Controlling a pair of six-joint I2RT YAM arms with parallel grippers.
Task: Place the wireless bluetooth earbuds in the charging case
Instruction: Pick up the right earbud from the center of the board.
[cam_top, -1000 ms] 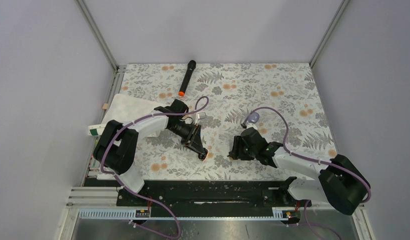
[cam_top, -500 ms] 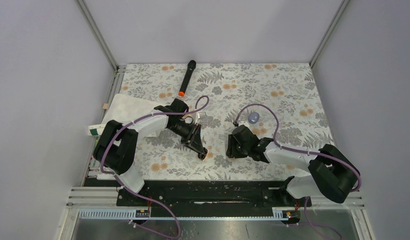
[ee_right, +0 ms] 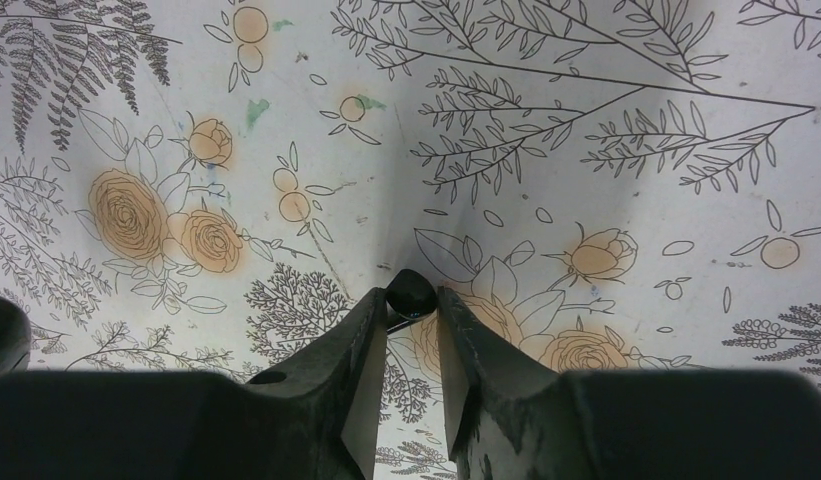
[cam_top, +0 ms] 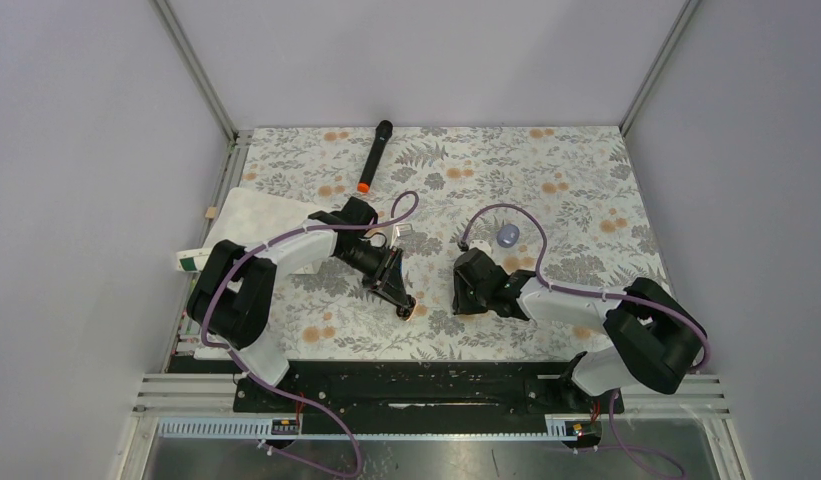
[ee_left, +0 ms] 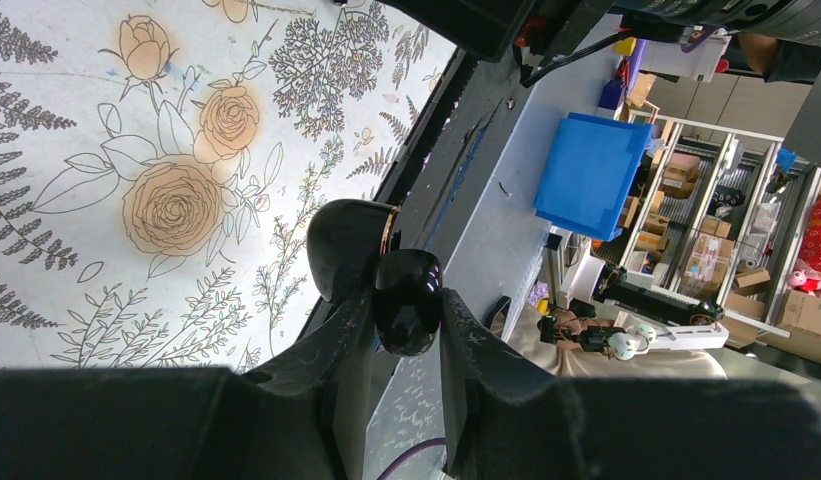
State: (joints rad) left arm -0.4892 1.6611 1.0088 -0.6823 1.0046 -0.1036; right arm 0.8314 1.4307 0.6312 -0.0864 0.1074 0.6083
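Note:
The charging case (ee_left: 407, 322) is glossy black, with its lid (ee_left: 347, 244) hinged open. My left gripper (ee_left: 406, 298) is shut on its body and holds it well above the floral tabletop near the front edge, where the same gripper (cam_top: 408, 307) shows in the top view. My right gripper (ee_right: 411, 300) is low over the table to the right of it, and its tips press a tiny black earbud (ee_right: 411, 289) from both sides. From above, the right gripper (cam_top: 458, 300) hides that earbud. I see no second earbud in any view.
A black microphone (cam_top: 373, 156) with an orange ring lies at the back. A white flat box (cam_top: 258, 222) sits at the left edge under the left arm. A small bluish cap (cam_top: 508, 235) and a small clear piece (cam_top: 404, 231) lie mid-table. The black rail (cam_top: 436, 380) runs along the front.
The right arm has shifted left across the table and its jaws have narrowed onto the earbud. The left arm and the case it holds have not moved.

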